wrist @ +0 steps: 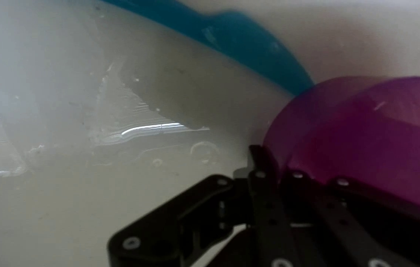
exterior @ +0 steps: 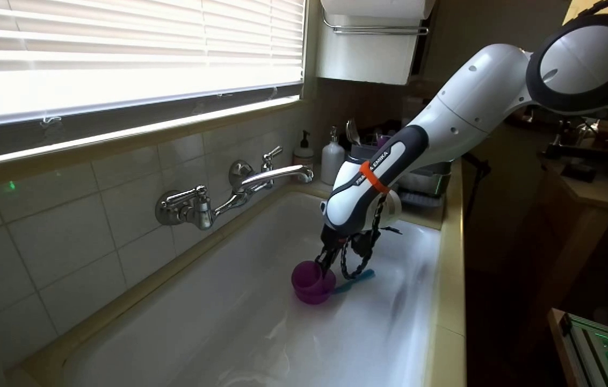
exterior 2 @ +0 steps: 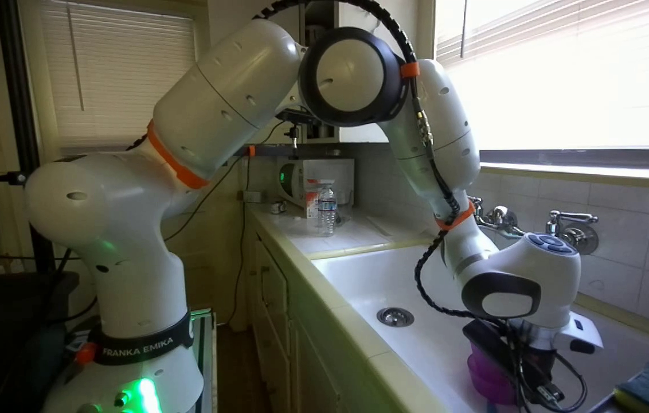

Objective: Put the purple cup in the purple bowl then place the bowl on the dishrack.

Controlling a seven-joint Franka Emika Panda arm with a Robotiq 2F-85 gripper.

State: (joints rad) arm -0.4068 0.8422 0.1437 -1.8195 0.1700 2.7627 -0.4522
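The hand is pinching the near wall of the purple bowl; whether the wall of the purple cup is caught too, I cannot tell. The cup leans inside the bowl, which appears to rest in the sink. In the wrist view both lie between two and three o'clock from the hand; being round, neither offers a long axis. The blue utensil runs from ten to four o'clock and meets the bowl's rim; lifting may drag it. In an exterior view the dishrack stands between one and two o'clock from the hand, past the sink's end and partly behind the arm, so the carry probably goes up first. The faucet is at eleven, a white pump bottle at twelve.
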